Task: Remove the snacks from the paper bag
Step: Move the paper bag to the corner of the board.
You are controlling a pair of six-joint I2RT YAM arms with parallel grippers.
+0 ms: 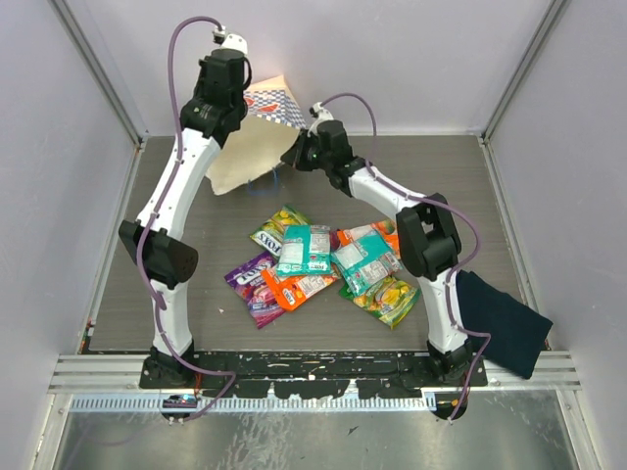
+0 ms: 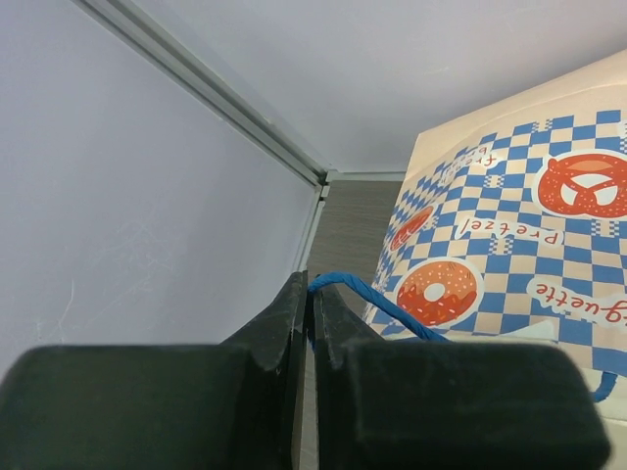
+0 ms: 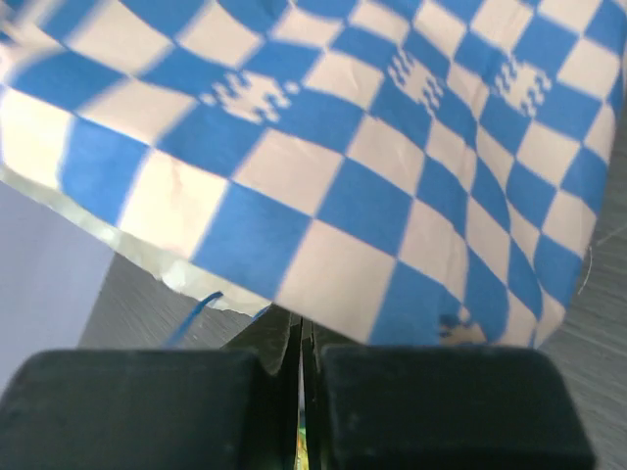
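Note:
The paper bag (image 1: 240, 162) hangs tilted above the back of the table, its checkered band (image 2: 509, 225) close to the right wrist camera. My left gripper (image 2: 311, 286) is shut on the bag's blue cord handle (image 2: 392, 304) and holds it up. My right gripper (image 1: 294, 157) is at the bag's lower mouth, shut, with its fingertips (image 3: 284, 338) tucked under the checkered rim (image 3: 343, 147). A thin green-yellow sliver, seemingly a snack packet (image 3: 301, 446), shows between its fingers. Several snacks (image 1: 313, 259) lie in a loose pile on the table in front of the bag.
A dark navy folded cloth (image 1: 505, 323) lies at the near right corner beside the right arm's base. Grey walls with metal rails (image 2: 225, 98) close in the back and sides of the table (image 1: 460, 186).

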